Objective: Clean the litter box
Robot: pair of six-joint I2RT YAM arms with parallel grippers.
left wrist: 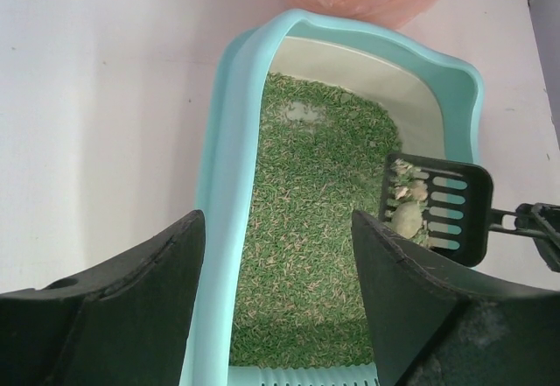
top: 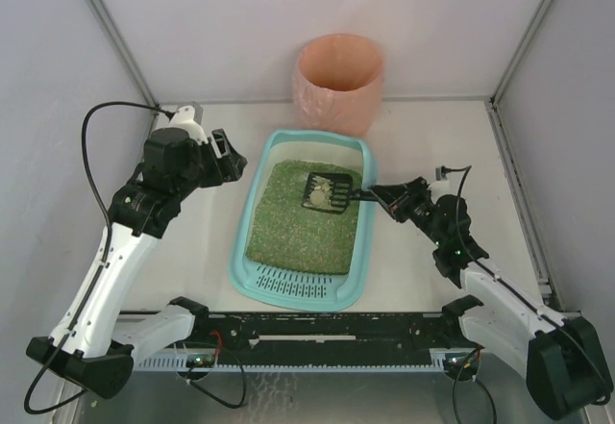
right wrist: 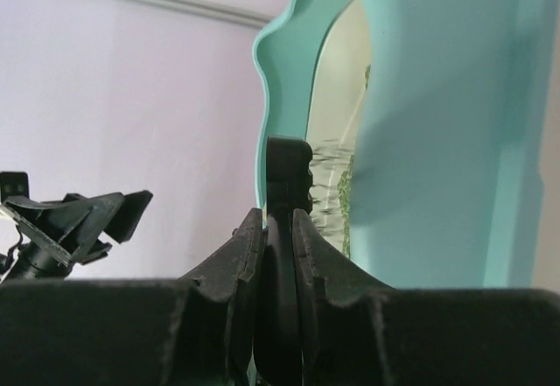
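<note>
Litter box (top: 300, 283) lies in the middle of the counter (top: 192, 246), grate end near, and the pink-orange bin (top: 338, 83) stands just beyond its far end. The right tool (top: 377, 193) is clenched on the thin handle (right wrist: 288, 169) of the black scoop (top: 327, 193), which reaches in over the right rim, above the green granules (top: 303, 236) in the far half; whether it touches them I cannot tell. Pale clumps (left wrist: 405, 217) lie on its slots. The left tool (top: 231, 160) is released, jaws apart and holding nothing, by the far left corner of the box.

I think the main danger is a spill. The grip is only at the end of the handle, so the loaded scoop may turn in the grip, and the clumps would slide off onto the counter on the way to the bin. If the scoop rises too little, it can catch the right rim and push the box, because nothing holds the box down. The left tool is close to the rim and may knock it too.
</note>
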